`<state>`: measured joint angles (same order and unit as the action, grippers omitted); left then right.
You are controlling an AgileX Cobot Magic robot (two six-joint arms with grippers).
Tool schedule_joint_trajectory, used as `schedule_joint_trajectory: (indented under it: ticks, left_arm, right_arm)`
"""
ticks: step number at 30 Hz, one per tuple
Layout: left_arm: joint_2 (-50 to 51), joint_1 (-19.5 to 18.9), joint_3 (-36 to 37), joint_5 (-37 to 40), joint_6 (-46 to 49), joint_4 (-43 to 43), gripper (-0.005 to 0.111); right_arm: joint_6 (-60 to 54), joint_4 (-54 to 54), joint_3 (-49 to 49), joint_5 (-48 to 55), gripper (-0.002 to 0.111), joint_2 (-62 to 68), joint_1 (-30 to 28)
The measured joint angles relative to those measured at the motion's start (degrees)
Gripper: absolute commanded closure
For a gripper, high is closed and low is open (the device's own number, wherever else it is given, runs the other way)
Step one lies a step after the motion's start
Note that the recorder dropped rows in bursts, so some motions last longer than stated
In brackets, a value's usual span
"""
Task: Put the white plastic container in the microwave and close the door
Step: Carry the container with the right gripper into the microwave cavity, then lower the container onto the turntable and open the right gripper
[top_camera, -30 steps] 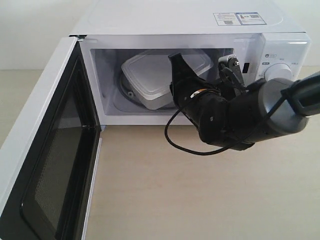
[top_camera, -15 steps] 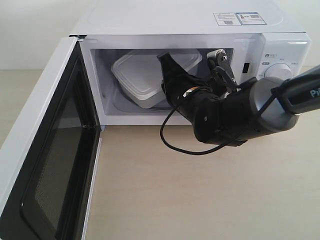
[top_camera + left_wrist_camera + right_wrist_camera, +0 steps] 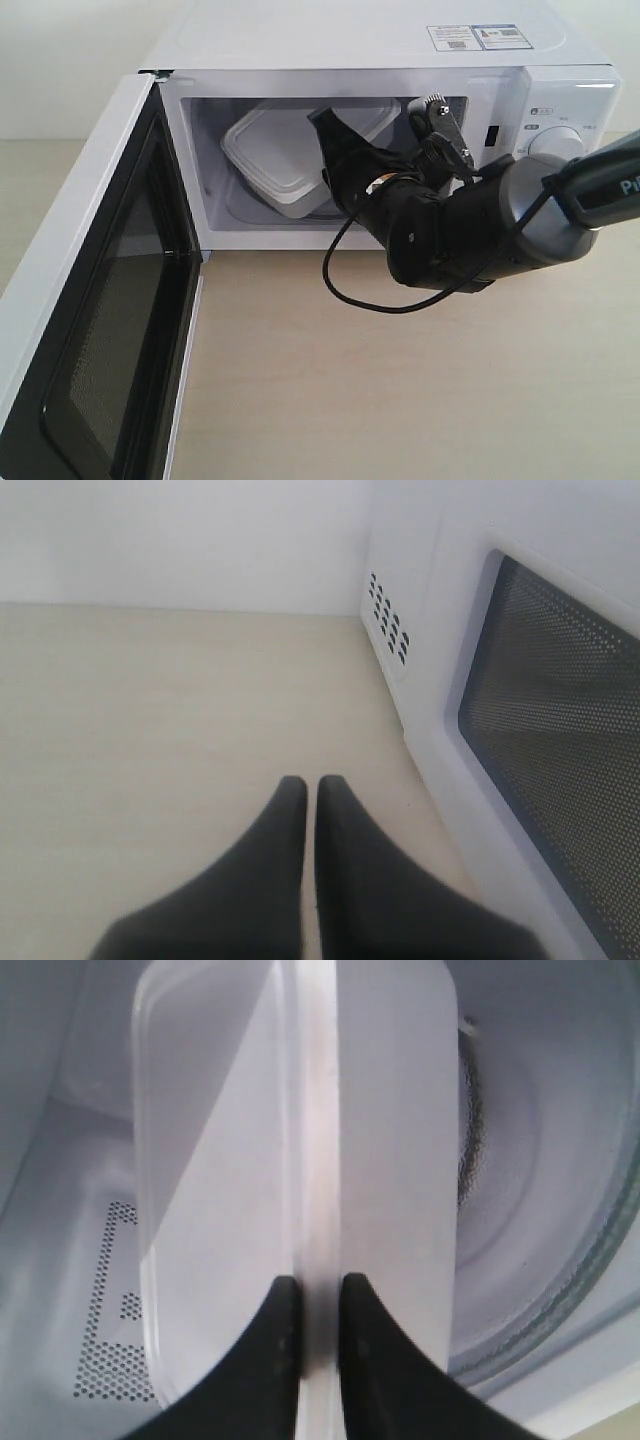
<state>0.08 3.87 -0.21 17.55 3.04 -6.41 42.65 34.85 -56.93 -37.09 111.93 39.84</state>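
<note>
The white plastic container (image 3: 285, 150) hangs tilted inside the microwave (image 3: 390, 55) cavity, above the glass turntable (image 3: 560, 1260). My right gripper (image 3: 319, 1285) is shut on the container's rim (image 3: 315, 1140), reaching through the open front. In the exterior view one dark finger (image 3: 335, 140) lies across the container's right end. The door (image 3: 95, 300) stands wide open at the left, black inner face and window showing. My left gripper (image 3: 311, 785) is shut on nothing, over the bare tabletop beside the door's outer window (image 3: 560, 730).
The right arm's black cable (image 3: 350, 290) loops down over the wooden tabletop (image 3: 400, 400) before the cavity. One dial shows on the right panel, behind the arm. Vent holes (image 3: 388, 620) mark the microwave's side.
The right gripper has carried the container further into the cavity, to the left. The last half second brought only a slight shift. The door has not moved.
</note>
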Motion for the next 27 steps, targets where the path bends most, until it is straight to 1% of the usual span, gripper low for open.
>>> schedule_joint_trajectory:
  ticks: [3,5,7,10,12,17,20,22,23,27]
  left_arm:
    - [0.0,0.0,0.0,0.0,0.0,0.0,0.102]
    - [0.0,0.0,0.0,0.0,0.0,0.0,0.102]
    - [0.0,0.0,0.0,0.0,0.0,0.0,0.102]
    - [0.0,0.0,0.0,0.0,0.0,0.0,0.102]
    - [0.0,0.0,0.0,0.0,0.0,0.0,0.102]
    - [0.0,0.0,0.0,0.0,0.0,0.0,0.102]
    - [0.0,0.0,0.0,0.0,0.0,0.0,0.102]
    - [0.0,0.0,0.0,0.0,0.0,0.0,0.102]
    - [0.0,0.0,0.0,0.0,0.0,0.0,0.102]
    - [0.0,0.0,0.0,0.0,0.0,0.0,0.102]
  right_arm:
    - [3.72,0.0,-0.09,-0.1,0.072,0.0,0.0]
    - [5.16,0.0,-0.09,-0.53,0.06,0.0,0.0]
    - [5.91,0.0,-0.09,-0.9,0.058,0.0,0.0]
    - [6.2,0.12,-0.09,-0.9,0.061,0.0,0.0]
    - [6.33,0.12,-0.09,-0.9,0.065,0.0,0.0]
    - [6.43,-0.75,-0.09,0.72,0.087,0.0,0.0]
    - [5.52,-1.49,-0.09,5.55,0.099,-1.25,0.0]
    - [2.98,-1.71,-0.09,9.3,0.107,-2.89,0.0]
    - [1.27,-1.71,-0.09,10.5,0.108,-3.81,0.0]
    - [-7.38,-2.46,1.22,14.38,0.108,-8.3,0.0]
